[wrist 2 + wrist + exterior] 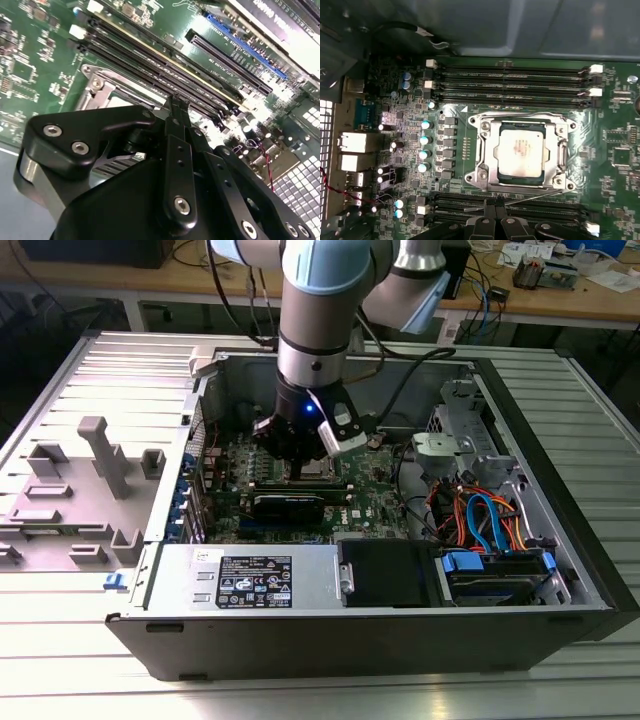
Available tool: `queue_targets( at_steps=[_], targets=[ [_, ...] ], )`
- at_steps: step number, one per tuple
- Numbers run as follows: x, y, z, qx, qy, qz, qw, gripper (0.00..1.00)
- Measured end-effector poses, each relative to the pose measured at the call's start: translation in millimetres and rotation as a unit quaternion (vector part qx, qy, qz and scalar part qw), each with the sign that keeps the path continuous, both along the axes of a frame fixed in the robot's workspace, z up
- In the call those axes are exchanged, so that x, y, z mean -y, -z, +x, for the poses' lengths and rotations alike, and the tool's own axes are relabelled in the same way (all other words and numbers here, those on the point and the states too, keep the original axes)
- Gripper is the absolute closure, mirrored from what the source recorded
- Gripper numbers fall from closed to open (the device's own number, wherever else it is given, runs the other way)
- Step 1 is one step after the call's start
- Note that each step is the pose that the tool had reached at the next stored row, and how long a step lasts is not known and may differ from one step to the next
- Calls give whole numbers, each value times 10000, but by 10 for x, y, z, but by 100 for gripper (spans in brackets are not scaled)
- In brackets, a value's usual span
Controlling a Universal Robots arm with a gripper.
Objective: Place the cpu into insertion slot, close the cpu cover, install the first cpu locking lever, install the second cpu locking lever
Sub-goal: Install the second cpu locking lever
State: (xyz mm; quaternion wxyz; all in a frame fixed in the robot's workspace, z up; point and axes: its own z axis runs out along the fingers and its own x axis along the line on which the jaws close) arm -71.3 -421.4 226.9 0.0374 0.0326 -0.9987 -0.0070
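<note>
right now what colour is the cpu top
Dull silver-grey, cpu, clearest in the first wrist view.

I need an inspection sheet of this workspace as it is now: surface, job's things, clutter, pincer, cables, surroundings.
Surface: open computer case lying on a ribbed metal table.
Job's things: cpu sits in the insertion slot; cpu cover lies closed around it; a thin lever runs along one socket edge.
Clutter: grey plastic fixture blocks on the table at the exterior view's left.
Pincer: pincer low over the motherboard, beside the socket, at the memory slots.
Cables: orange and blue cables inside the case at the exterior view's right.
Surroundings: wooden workbench behind, with loose items.
</note>
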Motion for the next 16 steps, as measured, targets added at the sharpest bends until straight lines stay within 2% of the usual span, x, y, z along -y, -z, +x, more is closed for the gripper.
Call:
queue_targets(
  at_steps=[3,4,5,6,7,9,10,11,13,16],
  targets=[
    [0,33,-37,0,-33,27,10000,89],
    [0,44,-44,0,-41,52,10000,89],
    [0,49,-48,0,-46,81,10000,89],
    [0,54,-55,1,-53,136,9999,89],
    [9,55,-72,1,-62,171,9998,89],
    [17,54,-75,1,-67,156,9999,89],
    [18,44,-75,0,-66,92,9999,89],
    [18,28,-75,-1,-66,67,10000,89],
    [18,-15,-74,0,-67,45,10000,89],
    [17,-41,-75,0,-67,34,10000,89]
  ],
)
